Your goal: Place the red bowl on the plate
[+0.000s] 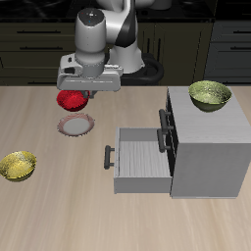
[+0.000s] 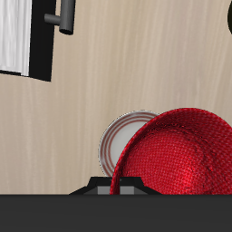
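The red bowl point(image 1: 71, 99) hangs in my gripper point(image 1: 78, 94), held above the table just behind the plate point(image 1: 75, 125). In the wrist view the red bowl point(image 2: 181, 152) fills much of the picture and covers part of the plate point(image 2: 120, 140) below it. The plate is flat, with a grey-white centre and a pinkish-brown rim, and nothing lies on it. My gripper is shut on the bowl's rim; its fingertips are hidden by the bowl and the wrist body.
A grey cabinet point(image 1: 211, 147) stands beside the plate with its bottom drawer point(image 1: 137, 157) pulled out; the drawer handle point(image 2: 65, 15) shows in the wrist view. One yellow-green bowl point(image 1: 209, 94) sits on the cabinet, another point(image 1: 18, 165) on the table.
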Tool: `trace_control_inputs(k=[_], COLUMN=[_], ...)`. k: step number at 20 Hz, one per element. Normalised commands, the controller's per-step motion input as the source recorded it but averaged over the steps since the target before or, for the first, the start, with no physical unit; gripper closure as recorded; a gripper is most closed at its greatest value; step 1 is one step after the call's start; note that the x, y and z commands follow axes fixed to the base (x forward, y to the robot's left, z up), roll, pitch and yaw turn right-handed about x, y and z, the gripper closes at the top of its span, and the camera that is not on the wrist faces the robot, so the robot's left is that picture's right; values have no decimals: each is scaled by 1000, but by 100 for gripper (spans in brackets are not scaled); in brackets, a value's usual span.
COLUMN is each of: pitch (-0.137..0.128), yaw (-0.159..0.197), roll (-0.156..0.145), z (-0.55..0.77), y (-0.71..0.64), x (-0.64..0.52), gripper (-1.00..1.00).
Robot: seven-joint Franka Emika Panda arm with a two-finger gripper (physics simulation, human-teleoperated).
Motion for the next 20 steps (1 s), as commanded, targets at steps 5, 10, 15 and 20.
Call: trace_control_inputs(k=[5, 10, 15, 20], pitch=[17, -38, -34, 35], yaw=[-22, 39, 12, -32], roll=[4, -13, -18, -30], z=[-201, -105, 13, -111], y=[-14, -64, -110, -187], x=[6, 79, 152, 72], gripper=[100, 100, 100, 100])
